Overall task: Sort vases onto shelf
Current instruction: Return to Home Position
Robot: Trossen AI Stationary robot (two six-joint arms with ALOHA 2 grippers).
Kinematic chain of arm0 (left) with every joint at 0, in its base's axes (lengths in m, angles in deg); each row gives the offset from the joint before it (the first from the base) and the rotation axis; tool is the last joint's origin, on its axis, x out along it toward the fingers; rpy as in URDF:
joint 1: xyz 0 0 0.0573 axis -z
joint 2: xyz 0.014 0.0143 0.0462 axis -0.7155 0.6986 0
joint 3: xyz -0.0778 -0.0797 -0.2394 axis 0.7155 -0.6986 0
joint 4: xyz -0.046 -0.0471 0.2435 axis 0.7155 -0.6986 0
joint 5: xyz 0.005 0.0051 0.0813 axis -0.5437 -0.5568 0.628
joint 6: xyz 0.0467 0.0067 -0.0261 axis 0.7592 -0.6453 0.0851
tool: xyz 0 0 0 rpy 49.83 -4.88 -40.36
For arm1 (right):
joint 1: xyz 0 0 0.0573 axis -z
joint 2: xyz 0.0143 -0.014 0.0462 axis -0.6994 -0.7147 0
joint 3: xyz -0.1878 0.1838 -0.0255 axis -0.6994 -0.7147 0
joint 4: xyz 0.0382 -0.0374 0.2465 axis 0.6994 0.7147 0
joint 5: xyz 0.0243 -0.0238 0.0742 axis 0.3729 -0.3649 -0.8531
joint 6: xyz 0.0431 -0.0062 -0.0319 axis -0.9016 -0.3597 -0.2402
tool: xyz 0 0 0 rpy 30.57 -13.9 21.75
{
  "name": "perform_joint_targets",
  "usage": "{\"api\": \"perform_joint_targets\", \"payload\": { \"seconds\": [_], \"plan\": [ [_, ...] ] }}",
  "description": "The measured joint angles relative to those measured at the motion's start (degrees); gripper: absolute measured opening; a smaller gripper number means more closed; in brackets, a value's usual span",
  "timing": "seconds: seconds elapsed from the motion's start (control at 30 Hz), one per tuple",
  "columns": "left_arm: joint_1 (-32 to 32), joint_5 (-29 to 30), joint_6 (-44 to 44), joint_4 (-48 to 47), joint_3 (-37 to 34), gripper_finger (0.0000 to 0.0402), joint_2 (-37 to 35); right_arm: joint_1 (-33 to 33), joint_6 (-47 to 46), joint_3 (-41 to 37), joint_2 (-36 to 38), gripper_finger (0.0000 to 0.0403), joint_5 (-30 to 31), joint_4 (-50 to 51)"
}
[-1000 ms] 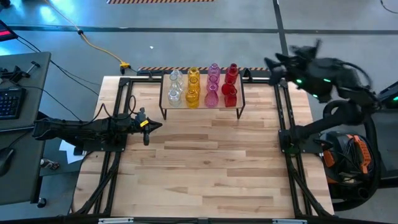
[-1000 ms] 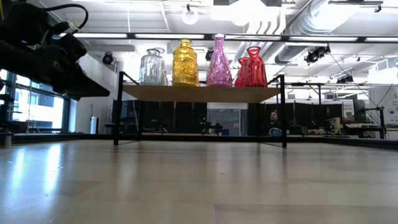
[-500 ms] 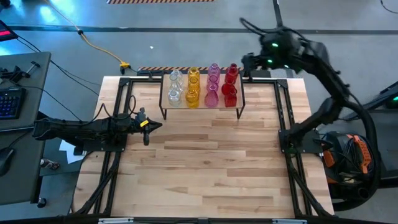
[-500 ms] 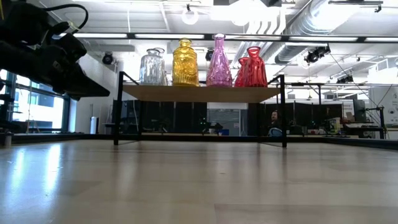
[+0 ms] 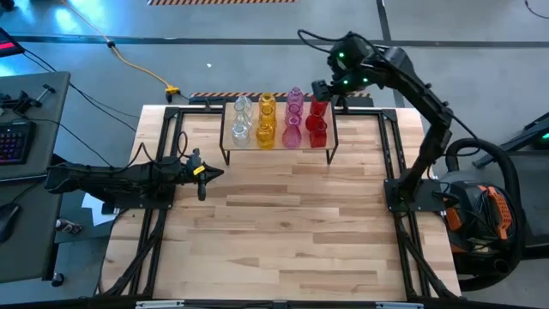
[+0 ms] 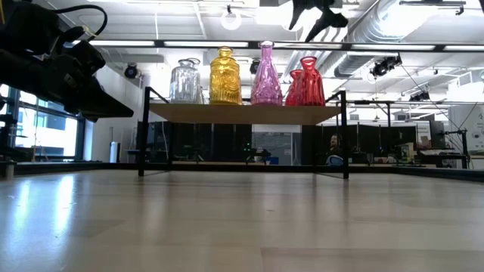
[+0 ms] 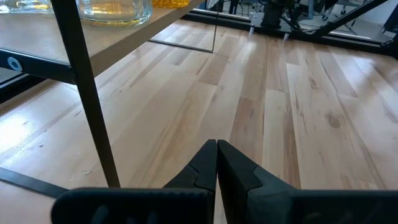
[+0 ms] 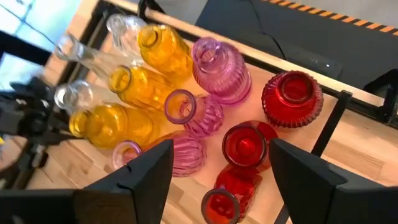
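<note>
The vases stand on their bases on the shelf point(image 5: 279, 148) at the table's far edge, in columns by colour: clear point(image 5: 241, 120), amber point(image 5: 266, 120), pink point(image 5: 293, 116) and red point(image 5: 318, 120). In the low view they line the shelf top point(image 6: 242, 113). My right gripper point(image 5: 322, 87) hovers open above the shelf's right end, over the red vases point(image 8: 292, 96), touching nothing; its tip shows high in the low view point(image 6: 318, 13). My left gripper point(image 5: 206, 172) is shut point(image 7: 216, 149) and waits low over the table's left side, in front of the shelf's left leg point(image 7: 84, 87).
The wooden plank tabletop point(image 5: 283, 232) stretches bare from the shelf to the near edge. Black frame rails point(image 5: 395, 163) run along both sides. A desk with a keyboard point(image 5: 13, 142) stands off the left edge, and a yellow cable point(image 5: 137, 64) lies on the floor beyond.
My right arm has swung from beyond the table's far right corner toward the left, and its gripper now hangs over the red vases at the shelf's right end. The vases and the shelf have stayed put.
</note>
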Motion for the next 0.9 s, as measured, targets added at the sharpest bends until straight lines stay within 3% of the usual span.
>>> {"api": "perform_joint_targets", "payload": {
  "seconds": [0.47, 0.7, 0.9],
  "plan": [
    [0.02, 0.00, -0.02, 0.00, 0.00, 0.0003, 0.00, 0.07, -0.23, 0.00, -4.18, 0.0245, -0.37, 6.71],
    [0.01, 0.00, 0.00, 0.00, 0.00, 0.0003, 0.00, 0.07, -1.17, -1.96, -4.32, 0.0244, 2.57, 9.12],
    [0.01, -0.02, 0.00, 0.00, 0.00, 0.0003, 0.00, 0.00, -1.15, -5.45, -4.34, 0.0202, 5.93, 7.96]
  ]
}}
